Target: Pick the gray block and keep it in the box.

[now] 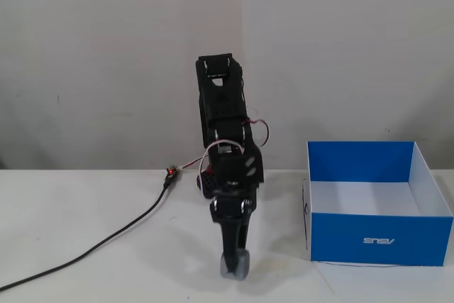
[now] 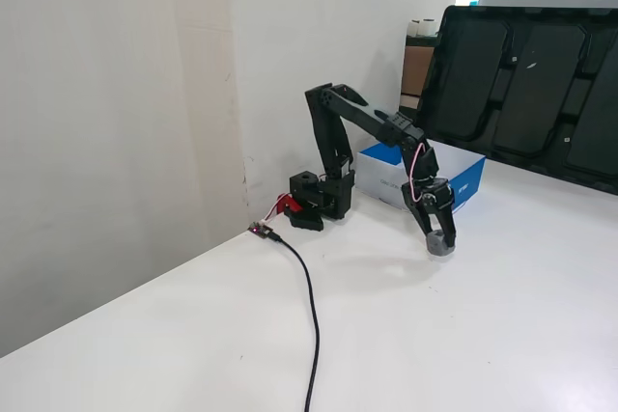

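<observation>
Matte gray block (image 1: 235, 266), small and round-cornered, clamped between the black plastic fingers of the gripper (image 1: 235, 264); pincer closed on it, tips pointing down. Block seemingly lifted just clear of the white table (image 1: 106, 267), a soft shadow beneath; contact with the surface not certain. Same grasp in the other fixed view: gray block (image 2: 440, 243) at the tip of the gripper (image 2: 440, 241), above the smooth tabletop (image 2: 463, 344).

Black cable (image 1: 92, 246), thin and glossy, curving across the table from about 8 o'clock of the block toward a small connector with a red light (image 1: 170, 172) at about 10 o'clock.

Shallow cardboard box (image 1: 379, 238) at 3 o'clock of the block, well apart: rectangular, lidless, blue outside, white inside, small white logo on the front wall. Interior floor visible, nothing seen in it. In the side-on fixed view, box (image 2: 467, 183) partly hidden behind the arm, at about 1 o'clock of the gripper.

Black jointed arm (image 1: 225, 140), angular segments of matte plastic, red and white wires (image 1: 259, 136) looping at the wrist; base (image 2: 317, 202) near the wall.

Farthest: plain off-white wall (image 1: 106, 54), faintly scuffed; in the side-on view, large dark glossy tray-like panel (image 2: 531, 94) leaning at 2 o'clock behind the box.
</observation>
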Controlling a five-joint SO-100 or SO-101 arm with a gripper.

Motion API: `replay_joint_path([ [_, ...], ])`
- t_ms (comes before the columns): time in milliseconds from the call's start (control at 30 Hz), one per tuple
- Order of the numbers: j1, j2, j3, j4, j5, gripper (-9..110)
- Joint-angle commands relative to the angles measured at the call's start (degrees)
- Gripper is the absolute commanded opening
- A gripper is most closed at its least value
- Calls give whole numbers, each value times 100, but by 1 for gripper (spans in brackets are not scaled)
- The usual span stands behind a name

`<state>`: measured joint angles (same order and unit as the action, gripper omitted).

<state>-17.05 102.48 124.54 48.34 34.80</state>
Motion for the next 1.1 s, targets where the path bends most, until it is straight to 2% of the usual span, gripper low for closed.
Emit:
replay_joint_path([
  [0, -176, 1020, -519, 202, -97, 8],
  [400, -1248, 2232, -1433, 1081, -413, 6],
  [1067, -4605, 2162, -1960, 1635, -642, 4],
])
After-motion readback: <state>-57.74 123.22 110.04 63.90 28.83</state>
